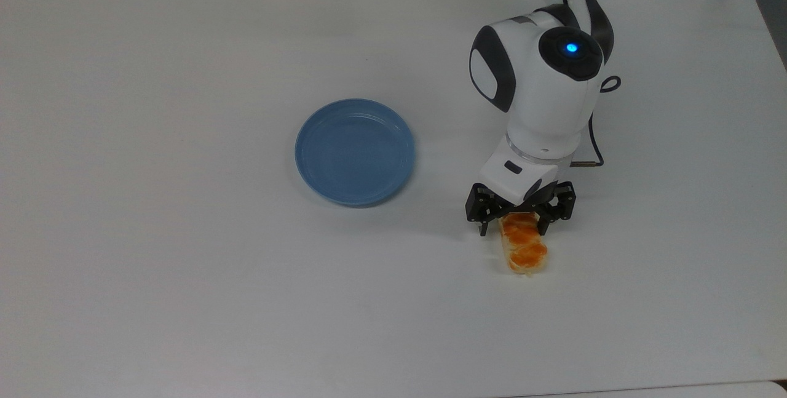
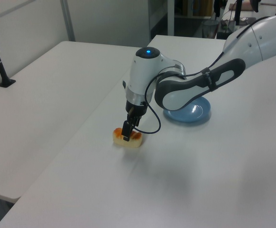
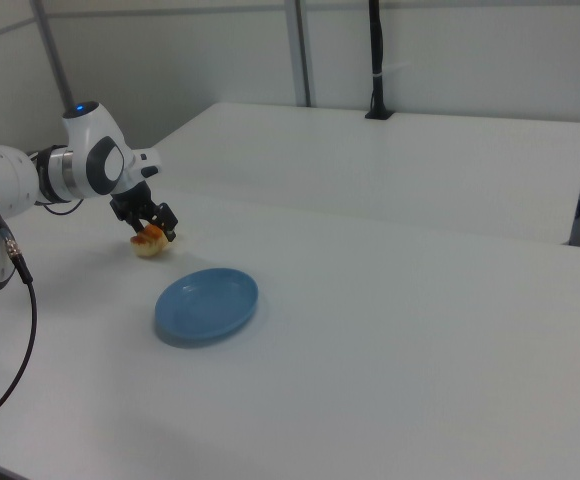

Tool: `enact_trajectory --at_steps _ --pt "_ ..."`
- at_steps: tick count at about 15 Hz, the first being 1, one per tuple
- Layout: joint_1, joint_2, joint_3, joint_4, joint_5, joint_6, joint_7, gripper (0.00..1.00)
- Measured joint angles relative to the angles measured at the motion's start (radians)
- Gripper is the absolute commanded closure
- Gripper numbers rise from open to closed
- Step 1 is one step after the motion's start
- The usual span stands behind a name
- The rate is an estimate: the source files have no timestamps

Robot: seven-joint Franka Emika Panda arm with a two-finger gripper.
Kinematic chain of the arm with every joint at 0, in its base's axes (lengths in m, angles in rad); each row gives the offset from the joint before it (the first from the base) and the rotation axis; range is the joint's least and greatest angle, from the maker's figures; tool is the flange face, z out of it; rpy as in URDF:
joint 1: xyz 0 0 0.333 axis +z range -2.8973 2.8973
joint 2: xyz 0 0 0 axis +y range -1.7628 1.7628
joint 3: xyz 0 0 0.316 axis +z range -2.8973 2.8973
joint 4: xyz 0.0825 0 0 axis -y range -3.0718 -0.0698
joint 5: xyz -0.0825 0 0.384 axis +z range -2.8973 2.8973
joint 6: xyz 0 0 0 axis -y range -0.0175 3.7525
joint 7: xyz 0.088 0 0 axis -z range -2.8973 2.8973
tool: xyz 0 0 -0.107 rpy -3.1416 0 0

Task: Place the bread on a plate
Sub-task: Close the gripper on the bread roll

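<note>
1. Nearest the lower edge in the top view, the small oblong braided bread roll with a glossy orange-brown top and pale cream sides [image 1: 523, 250] lies flat on the broad white table [image 1: 184, 299], its long axis running roughly toward and away from that edge.
2. At the roll's farther end, the black two-finger gripper [image 1: 515, 226] of the white robot arm [image 1: 541, 96] is lowered over it. Its fingers [image 1: 483, 226] stand apart, one on each side of the roll's end, straddling it; whether the pads press on the bread cannot be told.
3. In the left view the gripper [image 2: 126, 136] reaches down onto the roll [image 2: 127, 138], which sits on the table surface.
4. To the top view's left of the roll and a little farther off, well apart from it, the round shallow light-blue plastic plate with a raised rim [image 1: 305, 139] rests on the table with nothing on it.
5. In the right view the plate [image 3: 206, 303] lies nearer the camera, with the roll [image 3: 149, 241] and the gripper [image 3: 153, 229] behind it.
</note>
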Motion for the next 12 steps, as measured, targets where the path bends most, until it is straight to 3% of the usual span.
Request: enact_trajectory --at_steps 3,8,12 --pt "0.003 0.005 0.000 0.004 0.000 0.004 0.004 0.13" --pt "0.016 0.008 -0.001 0.012 0.000 0.005 0.017 0.68" --pt "0.022 0.009 -0.001 0.016 0.000 0.005 0.033 0.96"
